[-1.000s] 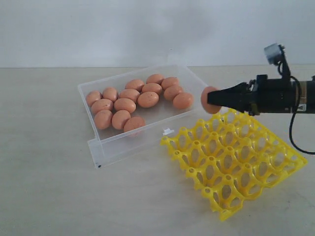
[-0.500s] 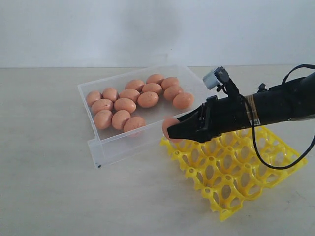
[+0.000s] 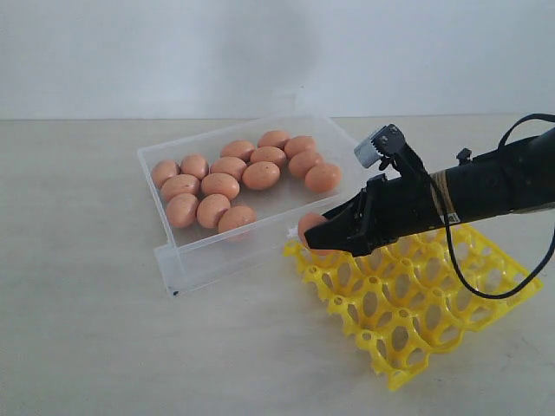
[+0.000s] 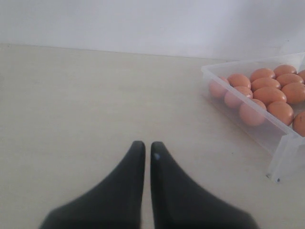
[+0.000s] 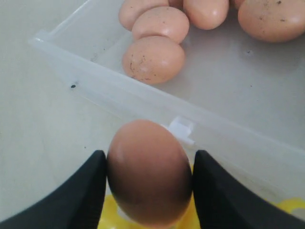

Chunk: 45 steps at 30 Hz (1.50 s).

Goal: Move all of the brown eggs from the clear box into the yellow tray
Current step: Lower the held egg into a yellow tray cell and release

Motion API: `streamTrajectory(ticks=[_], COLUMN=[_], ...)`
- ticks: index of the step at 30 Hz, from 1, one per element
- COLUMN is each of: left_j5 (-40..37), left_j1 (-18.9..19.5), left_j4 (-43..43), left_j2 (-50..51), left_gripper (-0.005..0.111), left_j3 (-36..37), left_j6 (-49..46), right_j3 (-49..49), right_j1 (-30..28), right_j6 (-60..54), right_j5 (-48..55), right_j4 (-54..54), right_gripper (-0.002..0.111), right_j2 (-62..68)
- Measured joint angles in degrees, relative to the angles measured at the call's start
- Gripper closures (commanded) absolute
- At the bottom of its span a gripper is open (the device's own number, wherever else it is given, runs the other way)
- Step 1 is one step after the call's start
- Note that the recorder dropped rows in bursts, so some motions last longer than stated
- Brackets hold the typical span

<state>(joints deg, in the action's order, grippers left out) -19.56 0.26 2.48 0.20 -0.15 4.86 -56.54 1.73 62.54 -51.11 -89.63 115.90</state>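
Several brown eggs (image 3: pixel 230 169) lie clustered in the clear box (image 3: pixel 217 260) at centre left. My right gripper (image 3: pixel 323 236) is shut on one brown egg (image 3: pixel 309 226), held low over the corner of the yellow tray (image 3: pixel 416 295) nearest the box. In the right wrist view that egg (image 5: pixel 148 171) fills the gap between the black fingers (image 5: pixel 83 191), with yellow tray (image 5: pixel 108 212) under it and the box's latch tab (image 5: pixel 182 130) just beyond. My left gripper (image 4: pixel 144 147) is shut on nothing, above bare table beside the box (image 4: pixel 281 143); it is outside the exterior view.
The pale table (image 3: pixel 87 329) extends left of and in front of the box. A black cable (image 3: pixel 486 290) loops from the right arm down over the tray's far side. A white wall (image 3: pixel 260 52) closes the back.
The right gripper carried the egg from above the tray's far corner leftward and down to the corner near the box, then shifted slightly right and lower. The eggs in the box stayed put.
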Motion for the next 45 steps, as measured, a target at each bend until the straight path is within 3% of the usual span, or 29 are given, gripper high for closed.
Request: streamTrajectory(ticks=[4, 6, 26, 31, 45], left_j5=[0.0, 0.0, 0.0, 0.0, 0.0], left_j1=[0.0, 0.0, 0.0, 0.0, 0.0], left_j4=[0.0, 0.0, 0.0, 0.0, 0.0], left_j2=[0.0, 0.0, 0.0, 0.0, 0.0], left_gripper=[0.103, 0.103, 0.103, 0.103, 0.103], left_j3=[0.0, 0.0, 0.0, 0.0, 0.0], left_j6=[0.0, 0.0, 0.0, 0.0, 0.0], right_j3=[0.0, 0.0, 0.0, 0.0, 0.0], right_j1=[0.0, 0.0, 0.0, 0.0, 0.0], right_j6=[-0.2, -0.3, -0.3, -0.3, 0.0], right_j5=[0.1, 0.1, -1.9, -2.6, -2.5], right_j4=[0.2, 0.5, 0.6, 0.1, 3.1], right_gripper=[0.074, 0.069, 0.067, 0.048, 0.048], right_j2=[0.1, 0.5, 0.8, 0.8, 0.8])
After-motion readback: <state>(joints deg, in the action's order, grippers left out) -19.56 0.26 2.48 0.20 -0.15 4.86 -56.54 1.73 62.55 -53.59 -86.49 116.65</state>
